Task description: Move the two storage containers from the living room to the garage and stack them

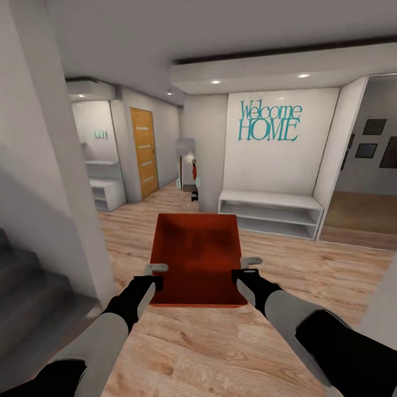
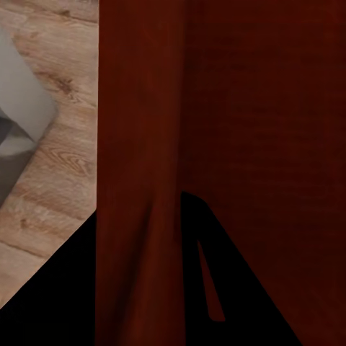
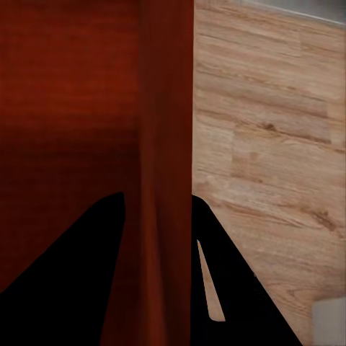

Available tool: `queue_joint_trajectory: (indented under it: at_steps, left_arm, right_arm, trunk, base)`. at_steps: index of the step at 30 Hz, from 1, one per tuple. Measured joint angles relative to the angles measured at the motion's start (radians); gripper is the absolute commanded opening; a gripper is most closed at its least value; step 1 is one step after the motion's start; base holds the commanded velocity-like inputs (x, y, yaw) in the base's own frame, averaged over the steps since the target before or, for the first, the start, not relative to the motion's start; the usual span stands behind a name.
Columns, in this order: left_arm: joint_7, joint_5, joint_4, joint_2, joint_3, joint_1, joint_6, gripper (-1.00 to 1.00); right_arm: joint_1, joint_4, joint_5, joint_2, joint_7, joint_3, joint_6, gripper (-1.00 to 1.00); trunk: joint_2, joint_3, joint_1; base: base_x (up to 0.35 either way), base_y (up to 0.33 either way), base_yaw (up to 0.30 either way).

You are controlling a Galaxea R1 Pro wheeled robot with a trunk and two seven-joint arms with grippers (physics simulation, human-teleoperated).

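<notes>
Both hands, the left hand [image 1: 157, 274] and the right hand [image 1: 246, 266], clamp one orange-red storage container [image 1: 197, 259] mid-hallway over wood plank floor [image 1: 193, 353]; garage delivery and stacking apparently remain.

— What do the arms look like from the head view?

— Each forearm is a smooth light-grey shell, with glossy black segments at the wrist and again higher up near the elbow. The left gripper [image 1: 156, 268] and right gripper [image 1: 248, 261] have black bases and pale grey, flat, rounded fingers.

— Any cables, screws or markings?

— None that I can make out; the surfaces look plain, though the render is soft, so fine detail may be lost.

— And the wrist views?

— The left fingers [image 2: 238, 288] and right fingers [image 3: 65, 267] show as flat black tapering wedges, one in each pair with a narrow slit near its tip.
</notes>
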Motion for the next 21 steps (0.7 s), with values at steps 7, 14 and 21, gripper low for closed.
queue_joint_trajectory:
  at_steps: [7, 14, 21]
  left_arm:
    - [0.000, -0.001, 0.000, 0.000, 0.000, 0.000, 0.000, -1.00]
    - [0.000, 0.001, 0.001, 0.000, 0.000, 0.000, 0.000, -1.00]
    - [0.000, -0.001, 0.001, -0.001, 0.001, 0.000, 0.000, -1.00]
  right_arm:
    - [0.000, 0.000, 0.000, 0.000, 0.000, 0.000, 0.000, -1.00]
    - [0.000, 0.000, 0.000, -0.001, 0.001, 0.000, 0.001, -1.00]
    - [0.000, 0.000, 0.000, -0.001, 0.002, 0.000, 0.001, -1.00]
  trunk:
    - [0.000, 0.000, 0.000]
    - [0.000, 0.000, 0.000]
    - [0.000, 0.000, 0.000]
  base:
    - [0.322, 0.000, 0.000]
    - [0.322, 0.000, 0.000]
    - [0.322, 0.000, 0.000]
